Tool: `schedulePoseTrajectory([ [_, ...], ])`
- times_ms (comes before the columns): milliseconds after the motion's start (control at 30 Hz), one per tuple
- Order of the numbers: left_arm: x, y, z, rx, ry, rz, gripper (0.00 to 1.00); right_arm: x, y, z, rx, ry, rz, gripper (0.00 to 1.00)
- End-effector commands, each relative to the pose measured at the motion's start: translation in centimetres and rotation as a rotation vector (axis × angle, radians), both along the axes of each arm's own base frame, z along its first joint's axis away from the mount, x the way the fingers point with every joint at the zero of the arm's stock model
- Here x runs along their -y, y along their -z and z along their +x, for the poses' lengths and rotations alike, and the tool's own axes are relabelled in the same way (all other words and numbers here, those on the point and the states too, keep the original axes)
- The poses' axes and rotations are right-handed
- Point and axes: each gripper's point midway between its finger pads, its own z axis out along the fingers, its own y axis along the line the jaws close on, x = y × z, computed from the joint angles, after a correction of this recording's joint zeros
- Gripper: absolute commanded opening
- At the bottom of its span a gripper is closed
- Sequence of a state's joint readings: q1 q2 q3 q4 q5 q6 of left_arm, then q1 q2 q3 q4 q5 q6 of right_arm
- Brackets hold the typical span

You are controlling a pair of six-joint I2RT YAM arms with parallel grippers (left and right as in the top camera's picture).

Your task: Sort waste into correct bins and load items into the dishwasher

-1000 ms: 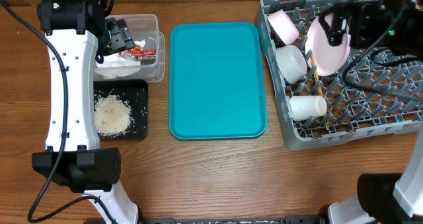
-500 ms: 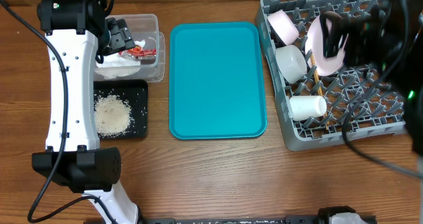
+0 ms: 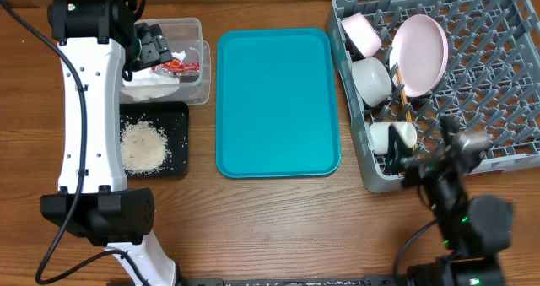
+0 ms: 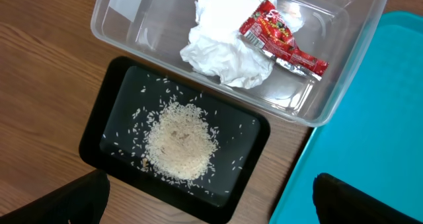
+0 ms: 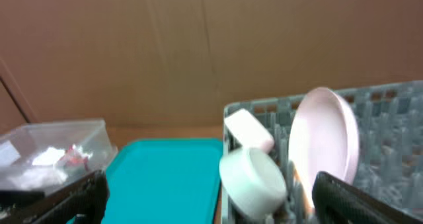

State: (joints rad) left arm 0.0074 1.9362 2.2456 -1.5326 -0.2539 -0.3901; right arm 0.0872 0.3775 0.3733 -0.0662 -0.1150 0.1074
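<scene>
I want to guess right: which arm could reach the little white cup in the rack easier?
Right, probably. The right gripper sits close by the cup at the near edge of the rack; the left gripper is far off over the clear tub.

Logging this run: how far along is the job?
Looks finished. Red shiny wrapper and crumpled white napkin lie in the clear plastic tub, rice grains in the black tray; pink plate, two bowls, cup and wooden chopsticks sit in the grey rack. Left gripper and right gripper are open, empty. Nothing visibly left.
</scene>
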Motion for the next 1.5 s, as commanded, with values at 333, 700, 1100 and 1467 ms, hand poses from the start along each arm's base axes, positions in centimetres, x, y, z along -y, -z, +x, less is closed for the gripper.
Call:
schedulePoseTrajectory([
  [333,-0.2,0.1,0.2,0.001,-0.012,-0.003,1.00,2.3,7.7,-0.8,0.053,0.124,0.057,1.00],
  [700,-0.2,0.1,0.2,0.000,-0.011,-0.003,1.00,1.9,9.7,-1.6,-0.017,0.099,0.040,1.00],
  [1100,-0.2,0.1,0.2,0.000,-0.012,-0.003,1.00,1.1,9.5,-1.7,-0.012,0.054,0.048,1.00],
  [1467,-0.2,0.1,0.2,0.000,-0.011,-0.003,1.00,1.1,9.5,-1.7,-0.012,0.054,0.048,1.00],
])
